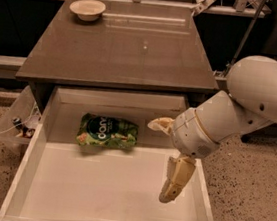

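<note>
End effector (158, 161) hangs open and empty inside the pulled-out white drawer (43, 191), gripping nothing. Just to its left lies the green crinkled chip bag (107, 132), untouched. Beyond it, a cream bowl (87, 9) sits on the brown desk (135, 56).

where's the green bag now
In the camera view, the green bag lies in the open drawer, back left; the gripper hovers right of it.

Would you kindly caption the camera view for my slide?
Gripper hangs over the open drawer, near a green chip bag; a bowl sits on the table.
</note>
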Robot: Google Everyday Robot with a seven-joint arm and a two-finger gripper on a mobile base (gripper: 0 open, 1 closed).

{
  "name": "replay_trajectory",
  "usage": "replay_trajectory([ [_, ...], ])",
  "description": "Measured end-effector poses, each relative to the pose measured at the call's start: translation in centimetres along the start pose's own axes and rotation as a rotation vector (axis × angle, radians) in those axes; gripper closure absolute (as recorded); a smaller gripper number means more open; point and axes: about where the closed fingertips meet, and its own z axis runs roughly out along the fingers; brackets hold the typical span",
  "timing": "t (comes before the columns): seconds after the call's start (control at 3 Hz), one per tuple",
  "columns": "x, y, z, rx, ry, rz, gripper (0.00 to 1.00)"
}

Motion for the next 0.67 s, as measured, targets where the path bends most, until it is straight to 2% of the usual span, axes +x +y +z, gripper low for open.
replay_trajectory([
  [0.33, 1.5, 0.1, 0.2, 0.096, -0.065, 0.093, 0.0],
  [0.67, 3.6, -1.6, -0.5, 0.27, -0.092, 0.191, 0.0],
])
